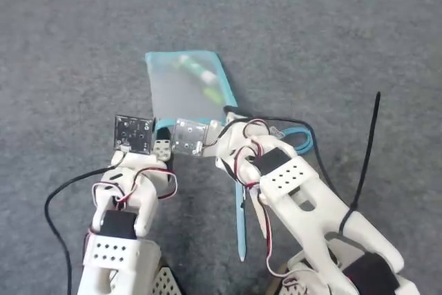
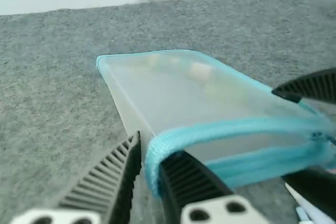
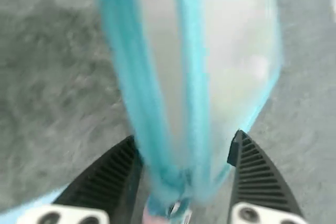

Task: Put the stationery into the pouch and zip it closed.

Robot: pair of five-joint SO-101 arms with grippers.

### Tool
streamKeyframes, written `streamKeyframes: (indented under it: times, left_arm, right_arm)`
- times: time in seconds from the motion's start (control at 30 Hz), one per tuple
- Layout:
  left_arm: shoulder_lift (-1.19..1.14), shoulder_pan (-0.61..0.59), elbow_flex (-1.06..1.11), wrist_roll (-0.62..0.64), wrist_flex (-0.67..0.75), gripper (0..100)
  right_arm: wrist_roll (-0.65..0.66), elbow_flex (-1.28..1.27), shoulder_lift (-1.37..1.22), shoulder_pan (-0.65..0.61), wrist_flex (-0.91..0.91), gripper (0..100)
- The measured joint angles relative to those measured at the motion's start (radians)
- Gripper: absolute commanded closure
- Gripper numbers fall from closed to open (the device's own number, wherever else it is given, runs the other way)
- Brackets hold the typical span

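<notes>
Left hand [image 2: 151, 156] pinches pouch [image 2: 184, 93] — right hand [image 3: 185, 141] straddles it; blue strip [image 1: 241, 229] beside.

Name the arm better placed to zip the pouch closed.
Right. The right gripper straddles the zipper end, open, probably able to pull it. The left gripper is shut on the pouch corner, better kept as anchor.

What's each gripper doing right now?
Left gripper: shut on the pouch, at its teal edge.
Right gripper: open, jaws either side of the pouch's zip end.
</notes>
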State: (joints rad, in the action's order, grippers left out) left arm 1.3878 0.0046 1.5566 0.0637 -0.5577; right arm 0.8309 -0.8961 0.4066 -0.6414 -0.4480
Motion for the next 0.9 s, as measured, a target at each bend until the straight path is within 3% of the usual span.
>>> streamKeyframes:
  times: [0.1,0.23,0.5,0.73,0.9]
  left_arm:
    - [0.000,0.000,-0.043,0.000,-0.072,99]
    - [0.000,0.000,-0.060,0.000,-0.103,99]
    - [0.002,0.000,-0.060,0.000,-0.101,99]
    - [0.002,0.012,-0.060,-0.052,-0.052,98]
    - [0.002,0.014,-0.060,-0.083,-0.052,87]
  right_arm:
    - [-0.009,0.000,0.000,0.000,0.035,82.2]
    - [-0.014,0.000,0.000,0.002,0.044,99.8]
    - [-0.049,-0.003,0.044,0.029,0.041,99.2]
    - [-0.025,-0.092,0.272,0.038,-0.057,99.2]
    - [0.005,-0.149,0.448,0.005,-0.160,99.2]
